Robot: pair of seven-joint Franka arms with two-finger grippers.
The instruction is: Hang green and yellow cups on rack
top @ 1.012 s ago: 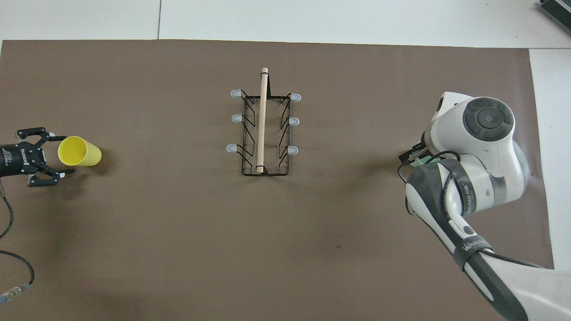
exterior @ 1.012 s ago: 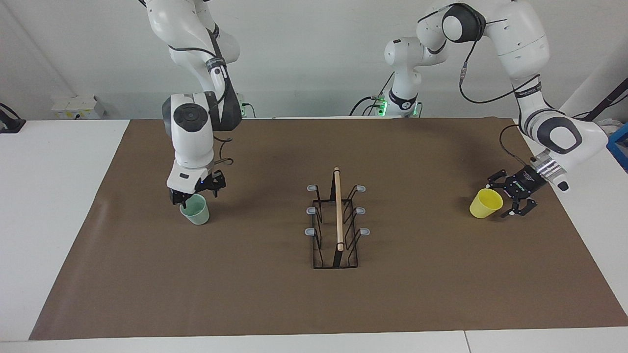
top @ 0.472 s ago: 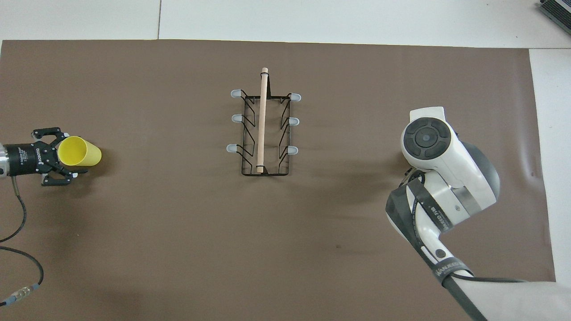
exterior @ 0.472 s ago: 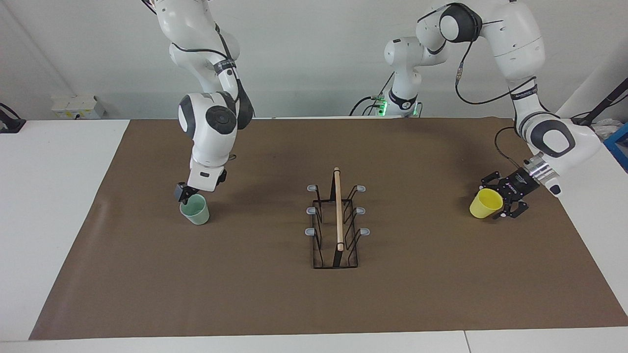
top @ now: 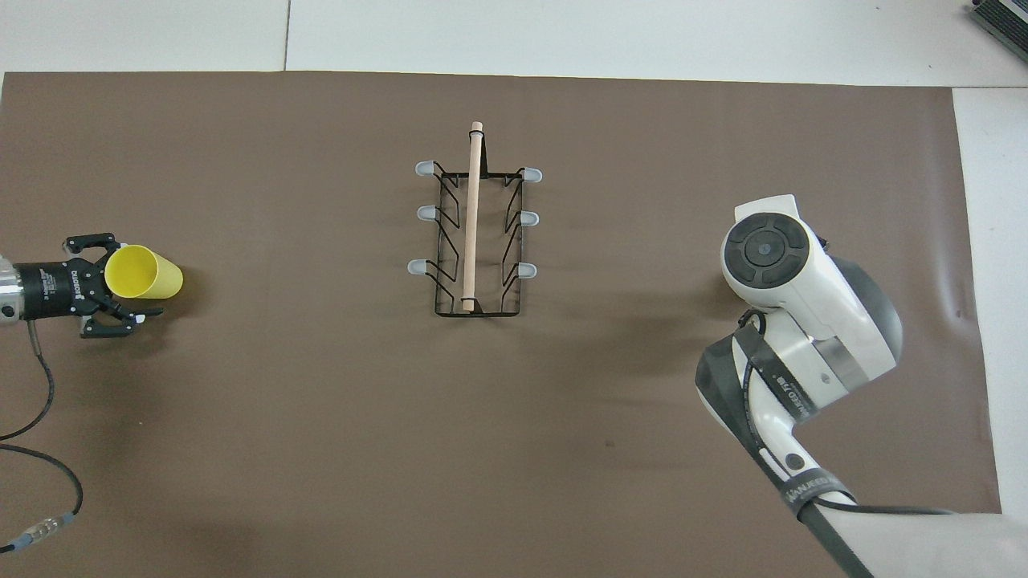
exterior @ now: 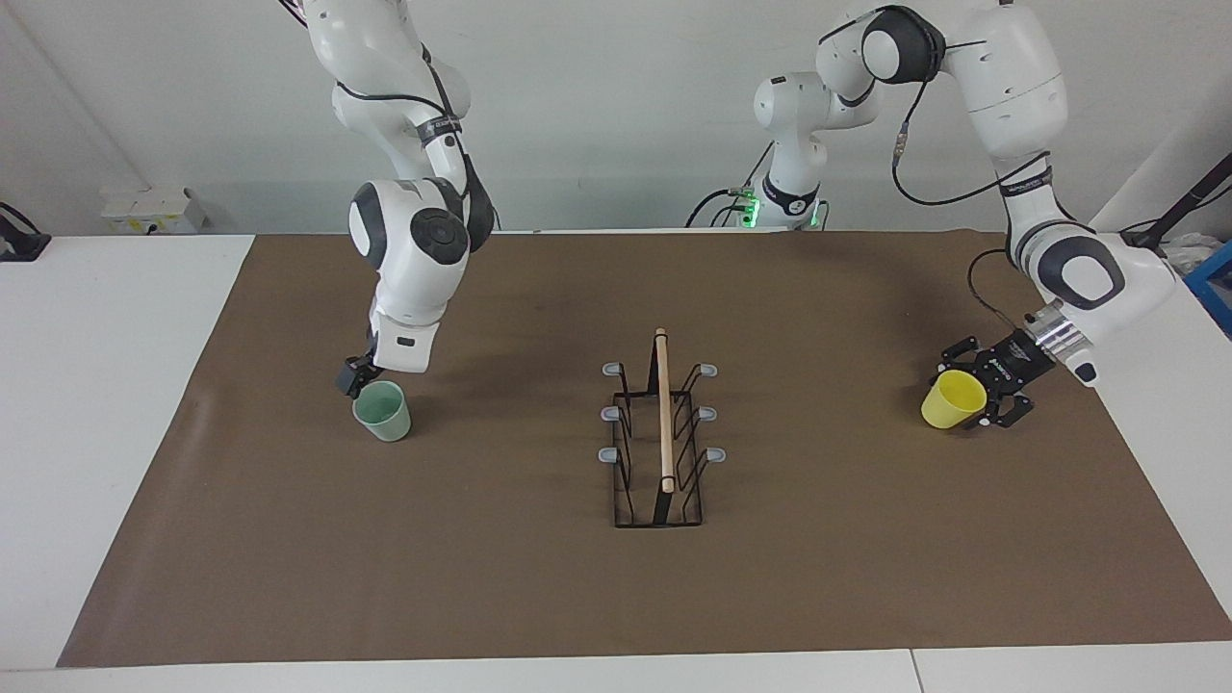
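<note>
Since a moment ago both arms have edged closer: left gripper (exterior: pixel 982 395), jaws spread, straddles the upright yellow cup (exterior: pixel 953 400), right gripper (exterior: pixel 358 377), unclenched, hangs at the upright green cup (exterior: pixel 382 411) rim, presumably pre-grasp; rack (exterior: pixel 661 433) stands between, prongs bare.

"ROBOTIQ" on left tool (top: pixel 120 286) body
</note>
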